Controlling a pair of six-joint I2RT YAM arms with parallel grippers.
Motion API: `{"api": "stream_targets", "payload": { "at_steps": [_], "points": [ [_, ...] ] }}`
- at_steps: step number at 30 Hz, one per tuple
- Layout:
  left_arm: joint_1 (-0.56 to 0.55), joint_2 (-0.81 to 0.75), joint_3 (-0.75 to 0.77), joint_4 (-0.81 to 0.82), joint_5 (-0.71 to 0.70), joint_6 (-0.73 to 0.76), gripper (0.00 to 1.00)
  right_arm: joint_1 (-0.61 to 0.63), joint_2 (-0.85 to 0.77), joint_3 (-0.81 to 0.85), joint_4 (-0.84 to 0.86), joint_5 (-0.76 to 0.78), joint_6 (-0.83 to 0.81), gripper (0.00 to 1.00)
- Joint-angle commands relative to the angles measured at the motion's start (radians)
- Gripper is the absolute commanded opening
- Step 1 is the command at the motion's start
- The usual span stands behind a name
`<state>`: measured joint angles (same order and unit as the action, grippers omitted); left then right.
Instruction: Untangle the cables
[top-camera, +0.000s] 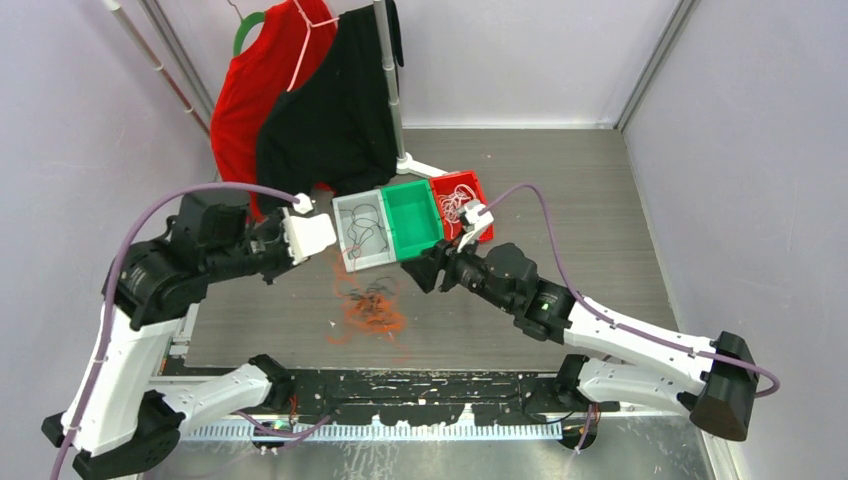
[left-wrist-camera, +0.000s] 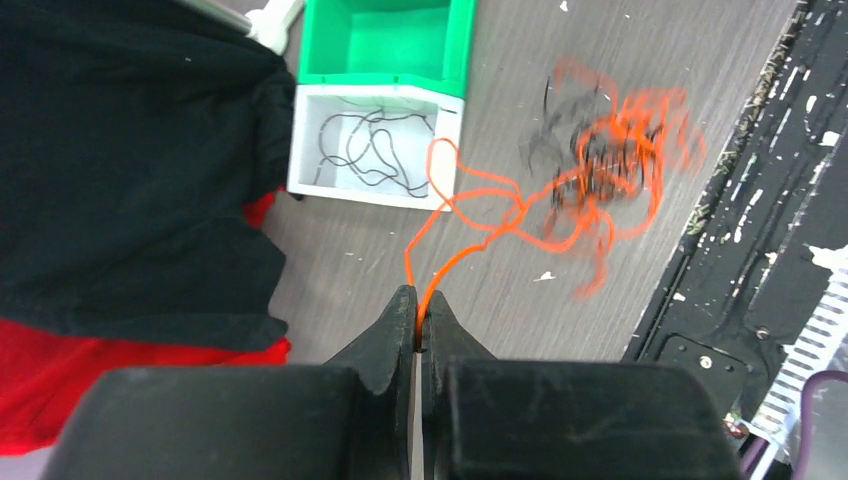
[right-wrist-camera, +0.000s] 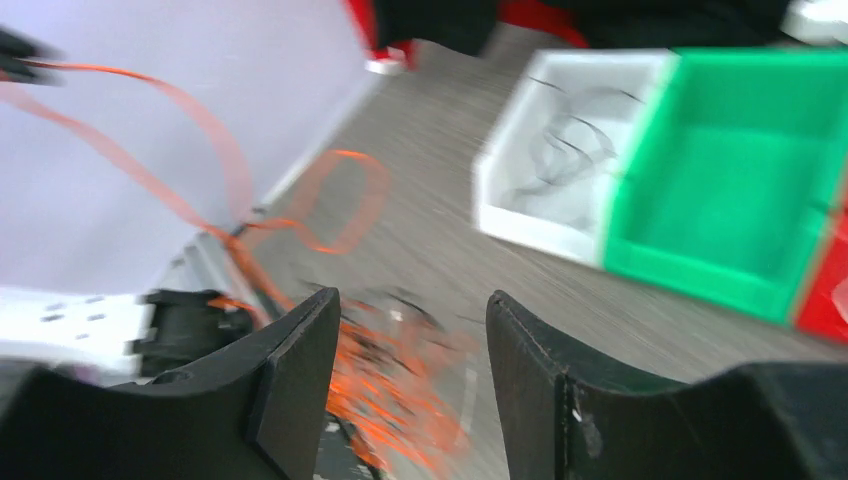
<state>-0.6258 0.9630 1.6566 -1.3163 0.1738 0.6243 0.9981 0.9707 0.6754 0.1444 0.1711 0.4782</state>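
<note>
The cables (top-camera: 370, 305) hang as an orange and black snarl over the grey table, in front of the bins. My left gripper (left-wrist-camera: 417, 318) is shut on one orange cable (left-wrist-camera: 470, 215), which runs in loops from the fingertips to the snarl (left-wrist-camera: 600, 160). In the top view the left gripper (top-camera: 330, 255) is just left of the white bin. My right gripper (right-wrist-camera: 412, 340) is open and empty, above the snarl (right-wrist-camera: 400, 400), which is blurred. In the top view the right gripper (top-camera: 418, 272) is right of the snarl. The raised orange strand (right-wrist-camera: 200, 120) crosses the right wrist view.
Three bins stand in a row behind the snarl: a white bin (top-camera: 345, 215) with black cables, an empty green bin (top-camera: 412, 218), and a red bin (top-camera: 478, 186) with white cables. Red and black shirts (top-camera: 300, 110) hang on a rack at the back left.
</note>
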Motion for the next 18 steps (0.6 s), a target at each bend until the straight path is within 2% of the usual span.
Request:
{"api": "stream_targets", "payload": {
  "at_steps": [1, 9, 18],
  "points": [
    [0.002, 0.022, -0.015, 0.075, 0.056, -0.035, 0.0, 0.059, 0.059, 0.11, 0.158, -0.198, -0.056, 0.61],
    [-0.015, 0.076, 0.003, 0.051, 0.067, -0.09, 0.0, 0.109, 0.193, 0.191, 0.275, -0.214, -0.106, 0.66],
    [-0.027, 0.117, 0.02, -0.021, 0.07, -0.143, 0.0, 0.195, 0.386, 0.319, 0.329, -0.181, -0.189, 0.67]
  ]
}}
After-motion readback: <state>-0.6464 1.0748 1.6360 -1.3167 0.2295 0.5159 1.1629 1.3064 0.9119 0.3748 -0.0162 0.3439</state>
